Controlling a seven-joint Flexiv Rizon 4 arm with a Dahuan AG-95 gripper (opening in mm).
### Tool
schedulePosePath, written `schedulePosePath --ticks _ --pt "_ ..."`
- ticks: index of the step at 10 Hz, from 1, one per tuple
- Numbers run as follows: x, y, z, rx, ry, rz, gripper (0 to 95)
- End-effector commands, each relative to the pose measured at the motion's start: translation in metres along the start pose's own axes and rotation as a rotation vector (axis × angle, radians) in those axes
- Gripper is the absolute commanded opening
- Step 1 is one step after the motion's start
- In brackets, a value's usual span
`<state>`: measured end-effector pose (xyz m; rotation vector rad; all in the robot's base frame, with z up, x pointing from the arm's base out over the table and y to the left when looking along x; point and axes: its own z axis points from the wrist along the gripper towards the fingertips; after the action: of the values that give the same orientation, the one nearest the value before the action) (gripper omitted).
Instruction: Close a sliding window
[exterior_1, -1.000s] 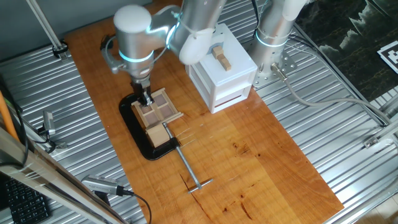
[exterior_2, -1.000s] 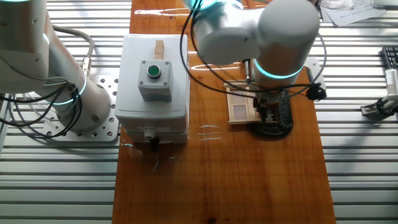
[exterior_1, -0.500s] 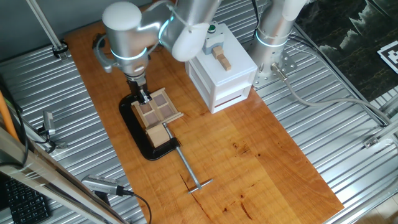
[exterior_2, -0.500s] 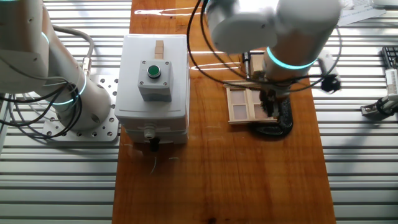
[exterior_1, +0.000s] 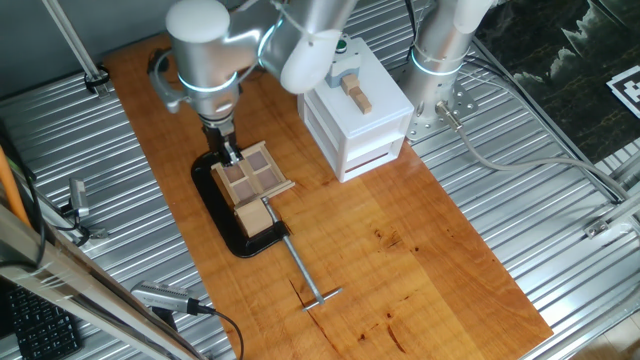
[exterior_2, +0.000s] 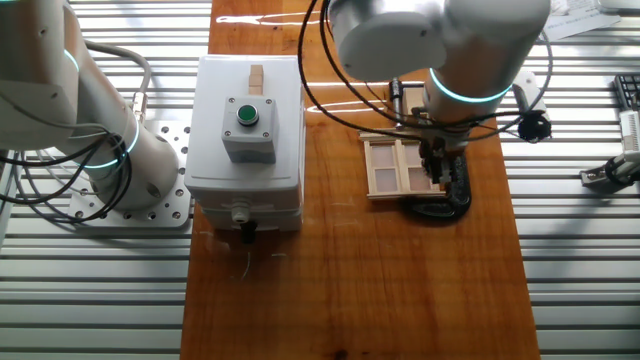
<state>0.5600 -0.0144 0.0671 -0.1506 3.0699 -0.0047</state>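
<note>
Since a second ago my arm has lifted a little; its hand (exterior_1: 232, 154) hangs at the sliding window's (exterior_1: 253, 175) end; I cannot tell whether the fingers are parted; the window sits on a black clamp (exterior_1: 215, 205) beside the white box (exterior_1: 355, 105).

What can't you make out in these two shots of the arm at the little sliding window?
- End effector jaws: too small in one fixed view, hidden under the wrist in the other fixed view, so open or shut is unclear.
- Contact with the sliding window: cannot tell.
- How far the window sits along its rails: too small, partly covered by the arm in the other view.
- Black clamp base: partly hidden in one view.
</note>
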Motion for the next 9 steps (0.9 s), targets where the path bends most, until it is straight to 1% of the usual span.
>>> schedulePosePath --ticks 1,2,3,4,7,9 --pt "-0.003 0.009 -0.023 -0.015 0.002 0.002 0.0" --pt "-0.004 0.015 -0.032 -0.02 0.002 0.005 0.0" --pt "-0.005 0.027 -0.044 -0.016 0.005 0.011 0.0" --pt "-0.007 0.035 -0.05 -0.013 0.006 0.016 0.0" --pt "-0.013 0.04 -0.054 -0.015 -0.002 0.015 0.0" --pt "-0.014 0.041 -0.054 -0.021 -0.005 0.015 0.0"
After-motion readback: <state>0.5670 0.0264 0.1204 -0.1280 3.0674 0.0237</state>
